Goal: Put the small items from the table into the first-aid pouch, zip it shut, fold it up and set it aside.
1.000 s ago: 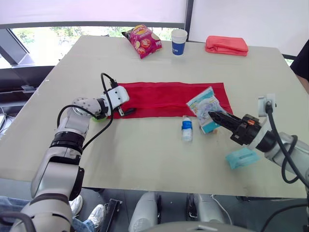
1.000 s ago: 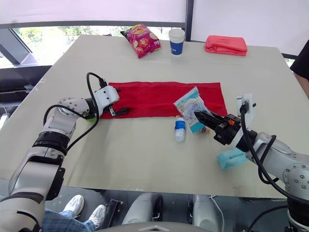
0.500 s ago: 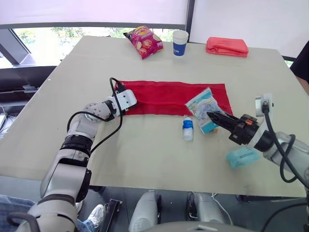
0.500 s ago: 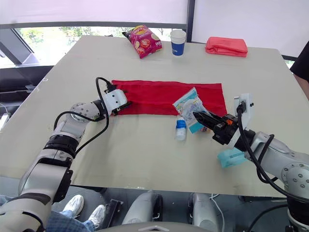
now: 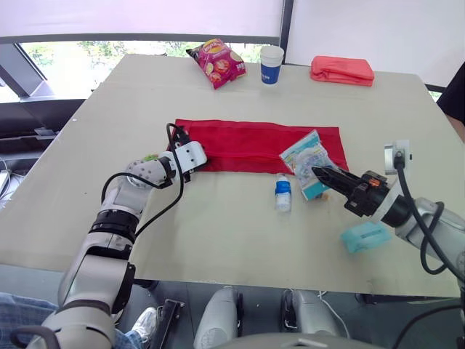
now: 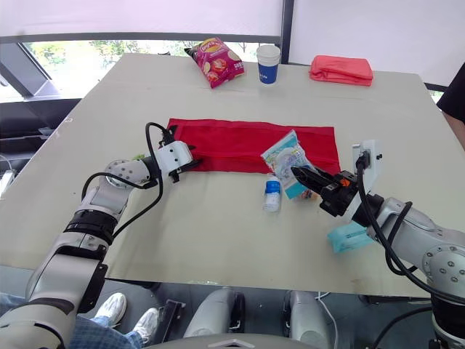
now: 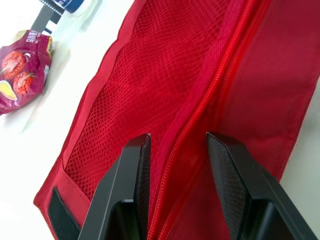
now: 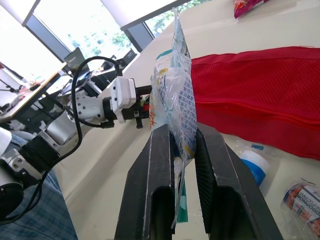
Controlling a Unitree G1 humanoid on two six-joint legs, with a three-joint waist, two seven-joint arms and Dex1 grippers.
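Left end effector (image 7: 178,136), jaws part open, straddles the zip at the left end of the pouch (image 5: 254,142) on the tabletop (image 5: 218,233). Right end effector (image 8: 183,129) pinches a packet (image 5: 309,156) by the pouch's right end. If the opening is not spread, the packet would likely snag.

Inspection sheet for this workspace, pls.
Surface: beige table, nothing spilled.
Job's things: red first-aid pouch spread flat; small bottle lying by its near edge; clear packet lifted above the pouch's right end; teal pack beside the right arm.
Clutter: chips bag, paper cup, folded coral cloth along the far edge.
Grippers: left gripper part open, straddling the pouch zipper; right gripper shut on the clear packet.
Cables: black left wrist cable, black right wrist cable.
Surroundings: window; a person's dark sleeve.
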